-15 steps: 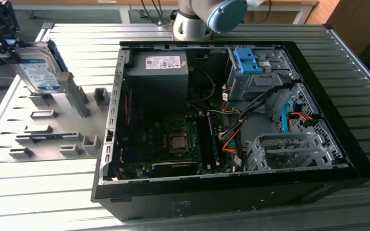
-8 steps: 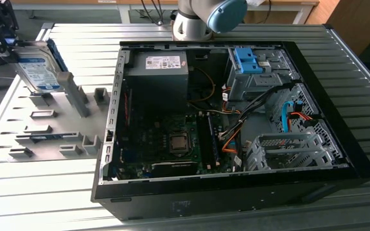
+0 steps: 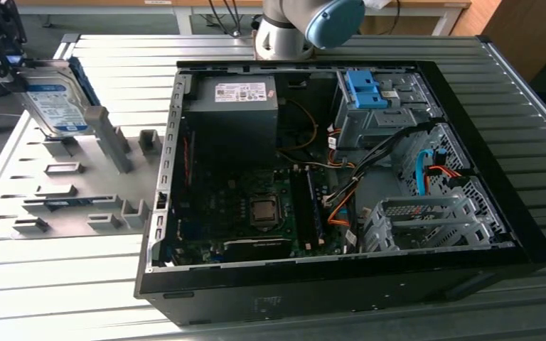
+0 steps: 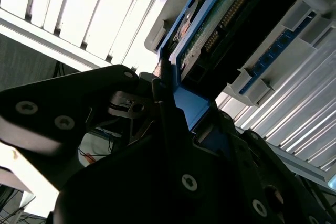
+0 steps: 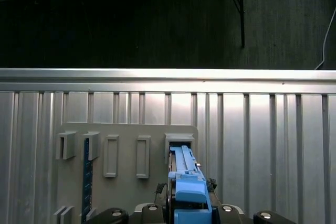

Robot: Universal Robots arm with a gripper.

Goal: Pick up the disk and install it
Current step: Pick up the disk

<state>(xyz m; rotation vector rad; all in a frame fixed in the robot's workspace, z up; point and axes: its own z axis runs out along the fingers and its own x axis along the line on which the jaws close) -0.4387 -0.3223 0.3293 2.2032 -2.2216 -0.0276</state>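
Note:
The disk [image 3: 57,106], a silver-grey drive with a white-and-blue label and blue rails, stands tilted on edge over the back corner of the grey fixture plate [image 3: 74,195], at the exterior view's left. My gripper [image 3: 6,65] is shut on its upper end. In the first wrist view the disk's blue rail [image 5: 185,174] runs away from my gripper [image 5: 188,207] toward a slot in the plate. In the second wrist view the disk's blue edge and circuit board [image 4: 220,24] sit clamped between the dark fingers [image 4: 163,95].
An open computer case [image 3: 500,213] lies on the slatted metal table [image 3: 45,298], to the right of the plate. Inside are a grey power supply [image 3: 233,106], a blue bracket [image 3: 366,89] in the drive bay, cables and an empty metal cage [image 3: 425,224]. The arm's base [image 3: 297,28] stands behind the case.

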